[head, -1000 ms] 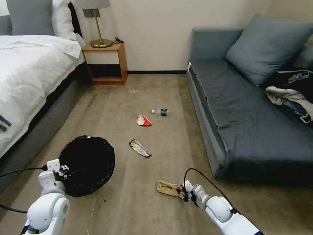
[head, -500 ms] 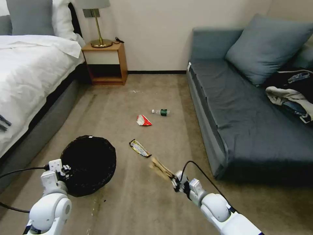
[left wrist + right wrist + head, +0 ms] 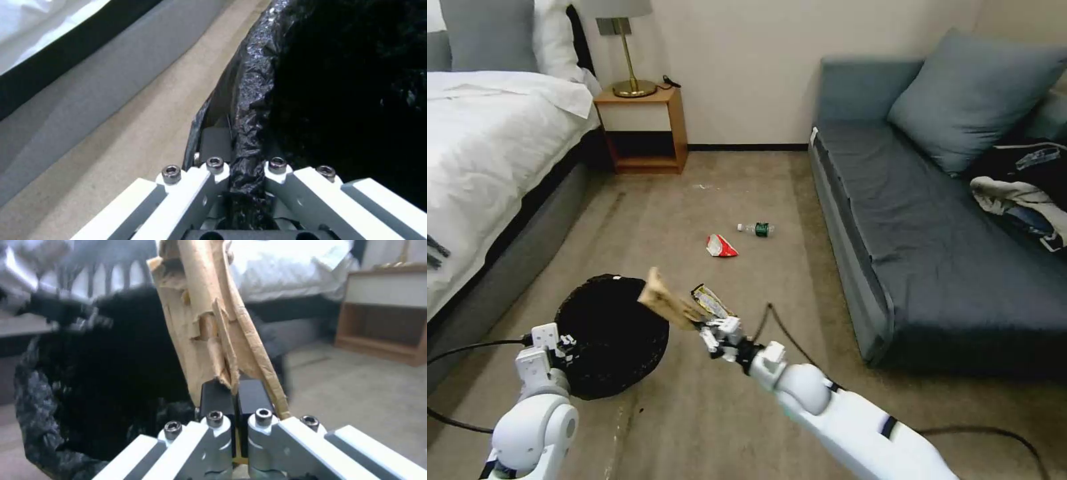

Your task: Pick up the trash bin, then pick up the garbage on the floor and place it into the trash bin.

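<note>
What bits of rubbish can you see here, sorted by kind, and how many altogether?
Paper bag, in the right gripper, at the bin held by the left gripper: 1
Snack wrapper, floor: 1
Red-white packet, floor: 1
Plastic bottle, floor: 1
Total: 4

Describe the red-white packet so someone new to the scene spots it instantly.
Start at the grey sofa on the right and look to the open carpet in front of it. The red-white packet lies there, just nearer than the clear plastic bottle. It is the only red item on the floor.
</note>
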Robot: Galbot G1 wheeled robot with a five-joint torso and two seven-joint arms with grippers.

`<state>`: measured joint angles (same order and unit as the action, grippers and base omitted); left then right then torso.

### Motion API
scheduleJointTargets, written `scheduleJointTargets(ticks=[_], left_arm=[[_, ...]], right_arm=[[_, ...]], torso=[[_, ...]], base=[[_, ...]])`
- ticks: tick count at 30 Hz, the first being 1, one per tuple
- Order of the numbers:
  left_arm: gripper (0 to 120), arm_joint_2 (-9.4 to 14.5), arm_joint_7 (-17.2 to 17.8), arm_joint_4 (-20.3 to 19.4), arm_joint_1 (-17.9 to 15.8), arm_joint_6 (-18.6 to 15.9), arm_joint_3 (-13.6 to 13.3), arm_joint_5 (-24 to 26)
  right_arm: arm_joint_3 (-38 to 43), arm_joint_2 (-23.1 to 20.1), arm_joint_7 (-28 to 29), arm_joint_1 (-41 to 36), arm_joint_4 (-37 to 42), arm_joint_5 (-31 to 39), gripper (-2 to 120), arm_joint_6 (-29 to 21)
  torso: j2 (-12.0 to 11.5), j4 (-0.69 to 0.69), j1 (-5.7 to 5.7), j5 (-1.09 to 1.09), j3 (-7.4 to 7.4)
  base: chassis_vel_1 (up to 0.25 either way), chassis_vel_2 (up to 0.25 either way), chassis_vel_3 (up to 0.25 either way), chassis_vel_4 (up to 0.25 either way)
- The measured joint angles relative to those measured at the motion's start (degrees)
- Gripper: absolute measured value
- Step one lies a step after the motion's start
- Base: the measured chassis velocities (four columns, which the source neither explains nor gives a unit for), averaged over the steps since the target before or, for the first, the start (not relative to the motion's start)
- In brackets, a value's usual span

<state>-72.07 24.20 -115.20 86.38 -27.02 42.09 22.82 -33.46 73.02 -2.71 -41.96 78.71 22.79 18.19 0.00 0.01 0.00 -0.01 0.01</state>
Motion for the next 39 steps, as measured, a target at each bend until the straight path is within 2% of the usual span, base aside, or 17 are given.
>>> scheduleJointTargets(ticks=[7, 20, 22, 23, 26, 28, 30, 32, 34, 39], left_arm=[[3, -1.3, 0.0, -0.9, 0.1, 0.0, -0.1, -0.6], [3, -2.2, -0.1, -1.7, 0.2, -0.1, -0.1, -0.8], [3, -2.2, -0.1, -2.0, 0.4, -0.2, -0.1, -0.8], [3, -2.2, -0.1, -2.0, 0.4, -0.2, -0.1, -0.8], [3, -2.2, -0.2, -2.3, 0.7, -0.2, 0.1, -0.8], [3, -2.2, -0.2, -2.4, 0.7, -0.2, 0.1, -0.8], [3, -2.2, -0.2, -2.5, 0.8, -0.2, 0.2, -0.7], [3, -2.2, -0.2, -2.6, 0.8, -0.3, 0.3, -0.6], [3, -2.1, -0.2, -2.7, 0.8, -0.3, 0.4, -0.5], [3, -1.9, -0.2, -2.7, 0.8, -0.3, 0.6, -0.5]], right_arm=[[-4.0, 3.0, 2.5, 1.7, -2.8, -0.7, 0, -0.1], [-3.9, 5.5, 7.5, 0.3, -2.2, -2.6, 0, -6.1], [-3.7, 5.6, 8.5, 0.3, -1.0, -1.9, 8, -7.4], [-3.7, 5.6, 8.5, 0.3, -1.0, -1.9, 8, -7.4], [-3.5, 5.3, 8.9, 0.5, 1.5, -1.1, 22, -9.2], [-3.4, 5.2, 8.9, 0.6, 2.1, -0.8, 26, -9.6], [-3.0, 4.6, 9.0, 0.5, 3.7, 0.0, 38, -10.5], [-2.6, 4.3, 9.0, 0.3, 4.2, 0.1, 41, -10.5], [-1.1, 3.0, 8.3, -0.7, 5.5, 0.3, 52, -9.6], [1.0, 1.1, 7.1, -2.2, 6.1, -0.3, 62, -6.4]], torso=[[0.0, -0.02, 0.0, 0.0, 0.0], [0.0, -0.02, 0.0, 0.0, 0.0], [0.0, -0.02, 0.0, 0.0, 0.0], [0.0, -0.02, 0.0, 0.0, 0.0], [0.0, -0.01, 0.0, 0.01, -0.01], [0.0, -0.01, 0.0, 0.01, 0.0], [0.0, -0.01, 0.0, 0.01, -0.01], [0.0, -0.01, 0.0, 0.01, -0.01], [0.0, -0.01, 0.0, 0.01, -0.01], [0.0, -0.01, 0.0, 0.02, -0.01]], base=[[0.0, 0.0, 0.0, 0.0], [0.0, 0.0, 0.0, 0.0], [0.0, 0.0, 0.0, 0.0], [0.0, 0.0, 0.0, 0.0], [0.0, 0.0, 0.0, 0.0], [0.0, 0.0, 0.0, 0.0], [0.0, 0.0, 0.0, 0.0], [0.0, 0.0, 0.0, 0.0], [0.0, 0.0, 0.0, 0.0], [0.0, 0.0, 0.0, 0.0]])
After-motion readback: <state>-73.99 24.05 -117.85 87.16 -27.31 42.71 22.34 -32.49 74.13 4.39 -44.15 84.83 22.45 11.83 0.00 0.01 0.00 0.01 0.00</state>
